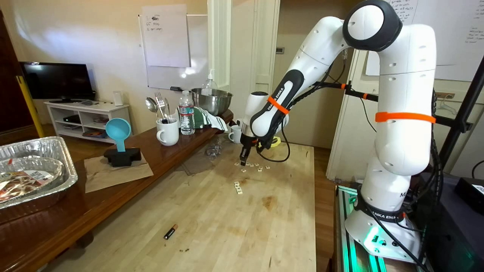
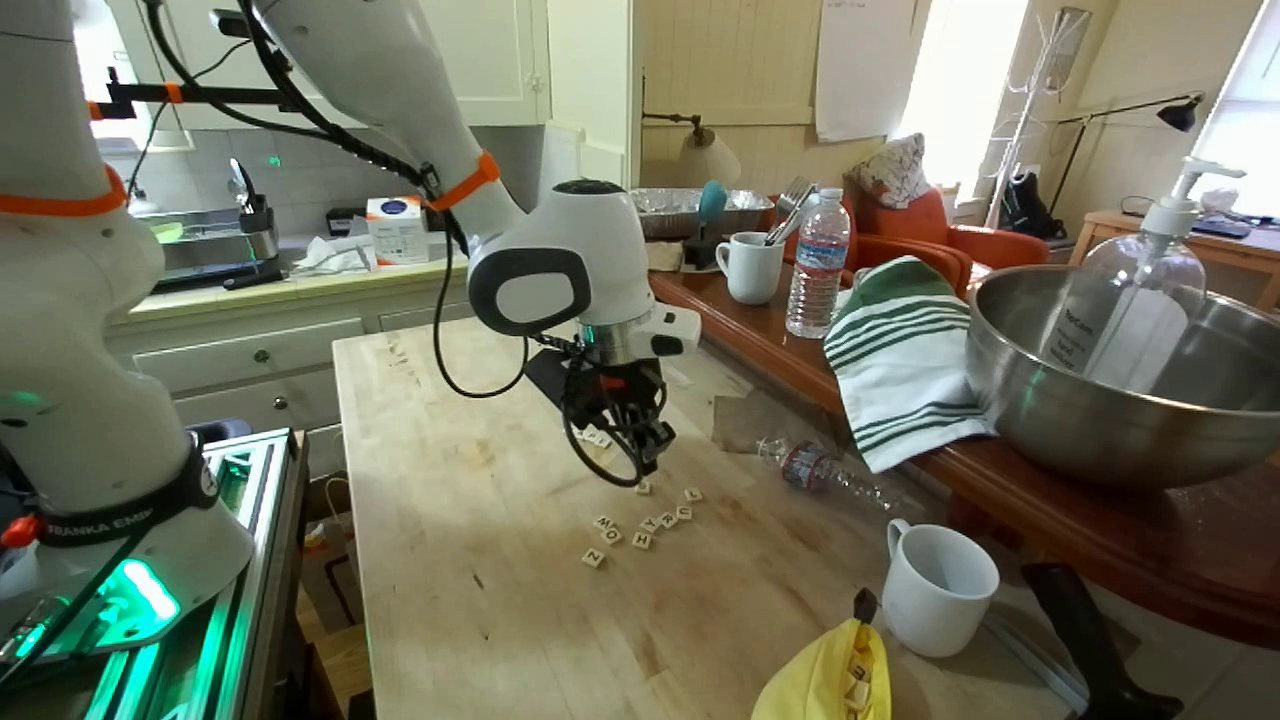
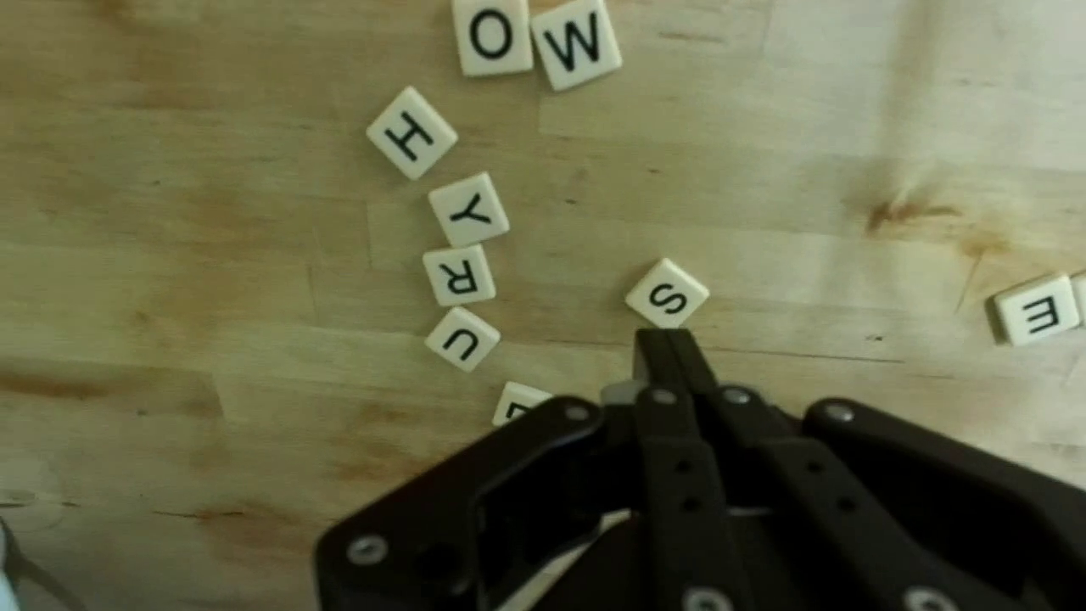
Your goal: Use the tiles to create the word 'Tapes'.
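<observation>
Wrist cam: my gripper (image 3: 667,341) jaws tgthr, S tile (image 3: 668,294) just ahead, can't tell if touching; E tile (image 3: 1038,311) frame right.

In an exterior view: short tile row (image 1: 238,187) on table (image 1: 211,211), loose tiles (image 1: 259,169) nr gripper.

In an exterior view I see W tile (image 2: 605,523) by O tile (image 2: 611,537), yellow pouch (image 2: 800,690) nr mug (image 2: 940,595).

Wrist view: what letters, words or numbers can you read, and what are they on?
"O": top tile
"W": tile beside it
"H": tilted tile below
"Y": tile under the H
"R": tile under the Y
"U": tile under the R
"S": tile by the gripper, the gripper being shut
"E": tile near the right edge
Can't be read: partly hidden tile, cut-off tile beside the E.
</observation>
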### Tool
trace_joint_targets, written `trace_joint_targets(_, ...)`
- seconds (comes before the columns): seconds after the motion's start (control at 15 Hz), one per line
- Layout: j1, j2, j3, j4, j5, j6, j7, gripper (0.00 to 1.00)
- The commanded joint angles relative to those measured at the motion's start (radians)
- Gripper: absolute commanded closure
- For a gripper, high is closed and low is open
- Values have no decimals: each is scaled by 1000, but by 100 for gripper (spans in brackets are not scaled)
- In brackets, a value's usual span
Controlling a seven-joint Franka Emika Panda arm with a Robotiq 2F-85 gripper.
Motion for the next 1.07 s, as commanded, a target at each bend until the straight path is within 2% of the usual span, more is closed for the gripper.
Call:
trace_joint_targets(0.0,79,-2,-78,-5,-64,-26,257,100)
trace_joint_targets(0.13,114,3,-111,-1,-93,-38,385,100)
trace_joint_targets(0.4,145,6,-136,-1,-100,-42,524,100)
trace_joint_targets(0.6,144,25,-126,0,-84,-13,524,100)
trace_joint_targets(1.0,115,40,-102,7,-61,16,415,100)
